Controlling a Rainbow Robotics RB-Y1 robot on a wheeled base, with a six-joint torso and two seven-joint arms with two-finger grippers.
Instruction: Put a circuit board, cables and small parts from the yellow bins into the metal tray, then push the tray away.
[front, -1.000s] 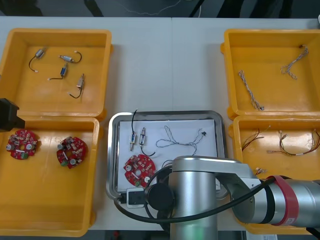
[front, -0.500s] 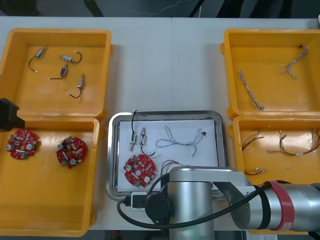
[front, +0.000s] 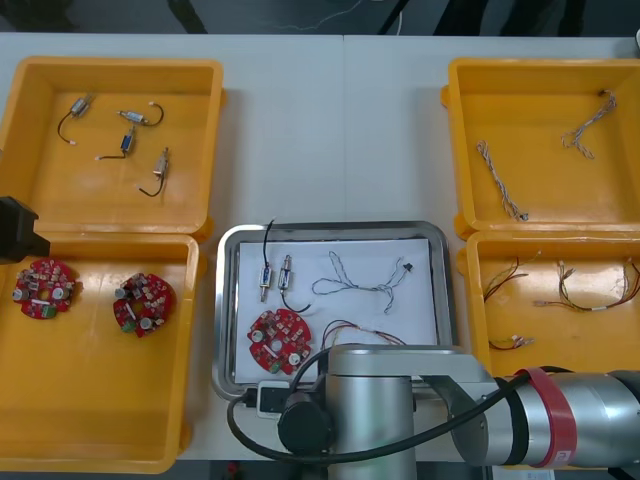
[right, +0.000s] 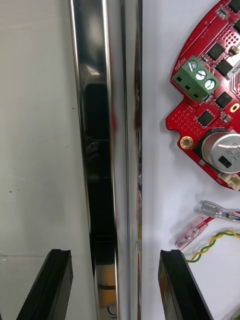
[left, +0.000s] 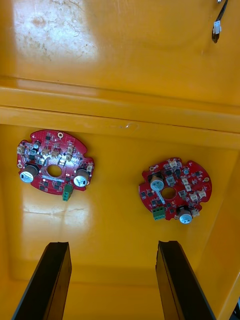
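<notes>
Light worktop (front: 330, 130) | we see the tray (front: 228, 300) holding a circuit board (front: 279, 340), cables (front: 355, 290) and small parts (front: 275, 275) | right gripper (right: 115, 285) open, tray's near rim between its fingers | left gripper (left: 112, 280) open over two boards (left: 55, 167) in a yellow bin (left: 125, 50)

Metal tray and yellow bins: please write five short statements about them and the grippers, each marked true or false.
1. One circuit board lies in the metal tray. True.
2. The near left yellow bin holds three boards. False: it holds two boards.
3. The right gripper is open, with the tray's near rim between its fingers. True.
4. The left gripper is shut on a board. False: it is open above the bin and holds nothing.
5. The tray holds no cable. False: a red and yellow cable lies beside the circuit board.
</notes>
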